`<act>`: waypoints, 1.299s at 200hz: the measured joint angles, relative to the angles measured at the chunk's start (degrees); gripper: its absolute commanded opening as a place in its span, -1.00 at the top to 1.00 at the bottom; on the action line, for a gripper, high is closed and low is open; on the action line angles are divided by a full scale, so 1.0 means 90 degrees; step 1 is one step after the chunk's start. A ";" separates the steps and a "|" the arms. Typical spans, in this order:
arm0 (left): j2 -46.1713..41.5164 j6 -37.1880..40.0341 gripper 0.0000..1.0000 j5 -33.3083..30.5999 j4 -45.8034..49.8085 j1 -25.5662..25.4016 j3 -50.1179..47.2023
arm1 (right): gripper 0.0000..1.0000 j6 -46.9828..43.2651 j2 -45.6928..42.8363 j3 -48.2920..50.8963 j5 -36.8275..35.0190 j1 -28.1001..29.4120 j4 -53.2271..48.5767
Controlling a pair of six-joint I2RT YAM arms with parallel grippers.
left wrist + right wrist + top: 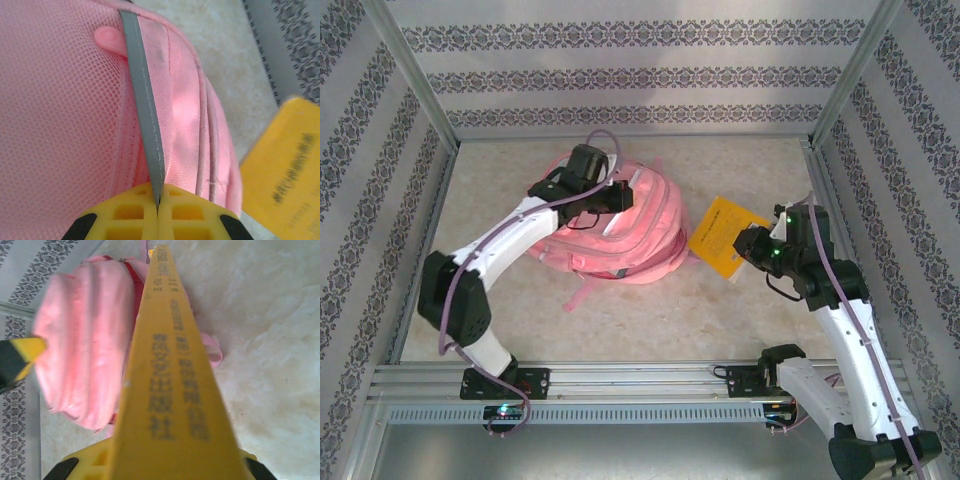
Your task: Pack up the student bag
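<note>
Right of centre in the top view, the right gripper (pixel 757 247) is clamped on one edge of a yellow book (pixel 722 236). The book hangs just right of centre, close beside the student bag (pixel 630 235) but apart from it. In the right wrist view the book (pixel 170 365) runs straight up the middle of the frame from the gripper's (pixel 160 466) yellow fingers, its far end aimed at the blurred pink bag (pixel 85 340) in the upper left. The bag lies on the pale table (pixel 650 320) at the centre of the top view. On its upper side sits the left gripper (pixel 618 198). In the left wrist view that gripper (pixel 157 202) is pinched tight on a thin grey strip (pixel 145 100) that runs up the pink mesh, past a small pink zip pull (pixel 107 40) in the upper left. Whether the bag's mouth is unzipped I cannot tell from these views. The likely trouble is the hold on that narrow strip. If pulled, it may slide out of the pads or lift only the front fabric, and no gap would open. Then the book, held by one edge, could catch on closed cloth, pivot in the grip, or shove the bag across the table.
</note>
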State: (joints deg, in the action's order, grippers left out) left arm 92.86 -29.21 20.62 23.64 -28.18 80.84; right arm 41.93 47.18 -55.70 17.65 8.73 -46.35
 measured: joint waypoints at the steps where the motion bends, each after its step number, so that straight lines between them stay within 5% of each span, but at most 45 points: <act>1: -0.0022 0.0000 1.00 0.0000 0.0002 0.0005 -0.0002 | 1.00 0.0005 0.0010 0.0002 0.0000 0.0000 0.0005; 61: -0.0828 0.0136 1.00 0.0177 0.0809 0.0019 -0.0044 | 1.00 0.1314 0.0651 0.0391 0.1103 0.0170 0.1678; 97: -0.0848 0.0279 0.10 0.0488 0.1115 0.0019 -0.0053 | 1.00 0.2912 0.0950 0.1132 0.1664 0.0568 0.3339; 122: -0.0860 0.0384 -0.15 0.0481 0.1382 -0.0032 0.0036 | 1.00 0.3684 0.0971 0.1484 0.1722 0.0600 0.4022; 212: -0.0041 0.1018 -0.29 -0.0345 0.2426 -0.1503 0.1790 | 1.00 0.4388 0.0971 0.1712 0.1758 0.0746 0.4850; 260: 0.0906 0.1107 -0.26 -0.0721 0.2652 -0.1780 0.2159 | 1.00 0.4490 0.0971 0.1724 0.1761 0.0767 0.4920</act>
State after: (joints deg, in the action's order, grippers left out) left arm 101.01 -19.25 14.13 47.51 -44.21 100.27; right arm 82.35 55.92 -40.18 33.50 15.64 -2.07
